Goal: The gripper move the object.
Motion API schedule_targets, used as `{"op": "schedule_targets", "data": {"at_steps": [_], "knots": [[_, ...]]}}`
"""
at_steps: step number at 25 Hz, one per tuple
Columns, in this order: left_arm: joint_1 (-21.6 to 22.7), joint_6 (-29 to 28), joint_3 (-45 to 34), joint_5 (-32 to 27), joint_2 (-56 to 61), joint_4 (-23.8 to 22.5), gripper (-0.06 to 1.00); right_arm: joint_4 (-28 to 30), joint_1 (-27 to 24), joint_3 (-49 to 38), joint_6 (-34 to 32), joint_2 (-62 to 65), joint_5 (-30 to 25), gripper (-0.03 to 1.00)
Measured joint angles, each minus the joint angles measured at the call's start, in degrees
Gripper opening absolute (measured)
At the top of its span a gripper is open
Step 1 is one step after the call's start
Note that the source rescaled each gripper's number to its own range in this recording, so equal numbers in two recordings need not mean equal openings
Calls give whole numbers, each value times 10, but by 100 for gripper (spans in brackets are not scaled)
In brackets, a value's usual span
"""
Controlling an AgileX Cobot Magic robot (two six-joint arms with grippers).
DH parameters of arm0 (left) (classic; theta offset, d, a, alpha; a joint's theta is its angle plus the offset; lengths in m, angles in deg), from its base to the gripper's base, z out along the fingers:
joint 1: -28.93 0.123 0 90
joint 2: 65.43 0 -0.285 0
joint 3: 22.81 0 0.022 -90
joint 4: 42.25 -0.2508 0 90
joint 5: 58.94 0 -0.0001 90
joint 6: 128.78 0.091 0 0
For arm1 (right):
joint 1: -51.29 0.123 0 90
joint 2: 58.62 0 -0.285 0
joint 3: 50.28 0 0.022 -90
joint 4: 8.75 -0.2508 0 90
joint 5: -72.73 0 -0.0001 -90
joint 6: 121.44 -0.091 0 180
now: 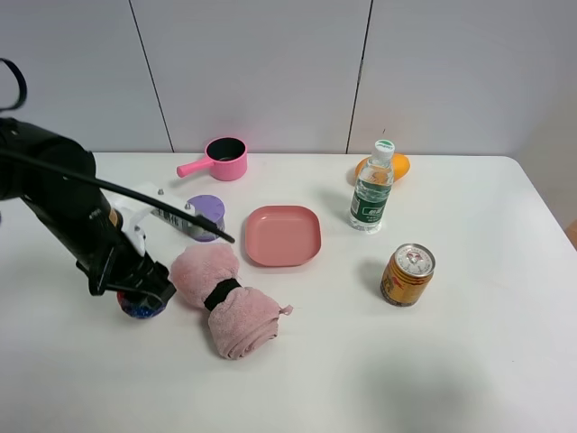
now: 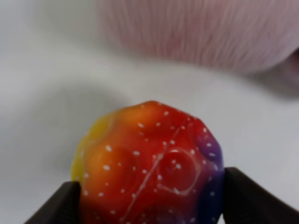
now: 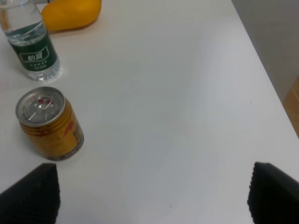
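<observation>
Right now my left gripper is clamped on the object, with one black jaw pressed against each side of the bumpy red, orange, yellow and purple ball. From the high camera, the ball sits under the jaws at the front left of the white table, just beside a rolled pink towel. I cannot tell whether it touches the tabletop. Past the towel are a purple-lidded container and a pink plate, with a pink saucepan further back. My right gripper hangs with its jaws spread wide, holding nothing, near a gold can. A water bottle and an orange fruit stand beyond the can.
</observation>
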Motion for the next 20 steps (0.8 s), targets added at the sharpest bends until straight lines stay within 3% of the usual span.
{"op": "schedule_targets", "data": {"at_steps": [6, 13, 20], "knots": [[0, 63, 120, -83, 19, 14, 0, 0, 0, 0, 0, 0, 0, 100], [-2, 96, 214, -112, 5, 22, 0, 0, 0, 0, 0, 0, 0, 100], [-66, 104, 280, -112, -75, 14, 0, 0, -1, 0, 0, 0, 0, 100]]}}
